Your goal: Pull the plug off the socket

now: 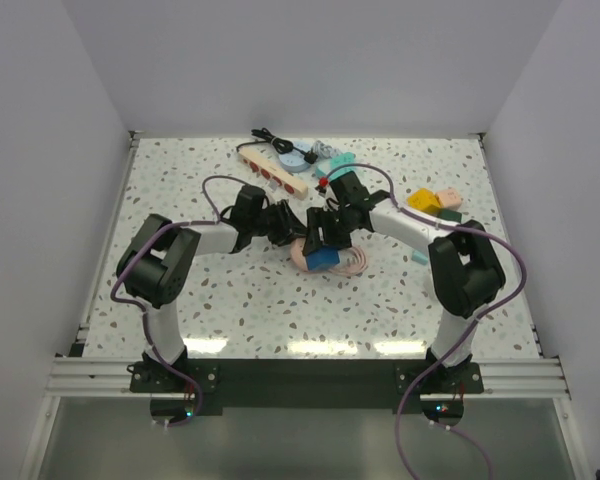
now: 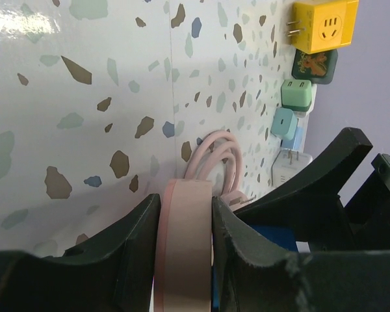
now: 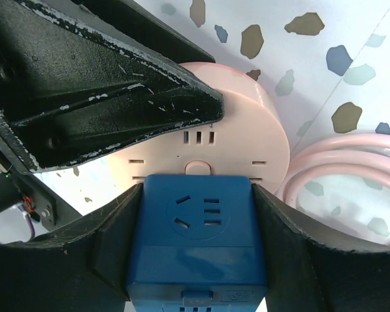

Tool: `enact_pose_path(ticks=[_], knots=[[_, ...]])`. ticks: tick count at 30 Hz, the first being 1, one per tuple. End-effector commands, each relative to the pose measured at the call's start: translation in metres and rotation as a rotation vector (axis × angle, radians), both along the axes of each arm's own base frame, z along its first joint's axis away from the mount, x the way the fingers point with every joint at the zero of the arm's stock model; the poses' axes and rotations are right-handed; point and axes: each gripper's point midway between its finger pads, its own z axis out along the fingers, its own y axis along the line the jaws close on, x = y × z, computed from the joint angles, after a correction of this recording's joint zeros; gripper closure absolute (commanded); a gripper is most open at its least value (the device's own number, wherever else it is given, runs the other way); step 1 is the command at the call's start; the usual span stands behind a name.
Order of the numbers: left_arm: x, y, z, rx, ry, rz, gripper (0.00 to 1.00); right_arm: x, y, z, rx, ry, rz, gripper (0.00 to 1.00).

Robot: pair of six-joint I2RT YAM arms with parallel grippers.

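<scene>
Now our right pincer (image 3: 196, 221) is clamping the blue plug cube (image 3: 195, 266), which is sitting against the face of the round pink socket (image 3: 247, 136). Our left pincer (image 2: 185, 250) is pinching that socket edgewise by its rim. We are judging the pull as running straight back along the right wrist. The pink cord (image 3: 351, 149) is coiling on the speckled surface (image 2: 84, 130), with spare adapters (image 2: 298, 94) well apart.

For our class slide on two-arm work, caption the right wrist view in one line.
Right pincer grips the blue plug against the pink round socket.
</scene>
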Motion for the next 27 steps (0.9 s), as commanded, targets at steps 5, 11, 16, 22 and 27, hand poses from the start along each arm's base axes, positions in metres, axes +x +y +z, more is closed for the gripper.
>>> enact_pose_path(ticks=[5, 11, 16, 22, 27], knots=[[0.008, -0.015, 0.043, -0.097, -0.1, -0.052, 1.0, -0.007, 0.005, 0.009, -0.005, 0.006, 0.031, 1.0], [0.006, -0.009, 0.044, -0.072, -0.081, -0.006, 0.2, 0.015, 0.007, 0.028, 0.018, -0.076, -0.076, 1.0], [-0.002, 0.008, 0.019, 0.012, 0.012, 0.074, 0.13, 0.036, 0.006, 0.048, 0.038, -0.159, -0.163, 1.0], [-0.008, 0.004, 0.004, -0.021, 0.059, 0.066, 0.13, 0.038, 0.018, 0.063, 0.124, -0.182, -0.143, 1.0], [-0.003, -0.009, 0.009, -0.08, 0.037, 0.024, 0.15, 0.03, 0.031, 0.06, 0.191, -0.14, -0.085, 1.0]])
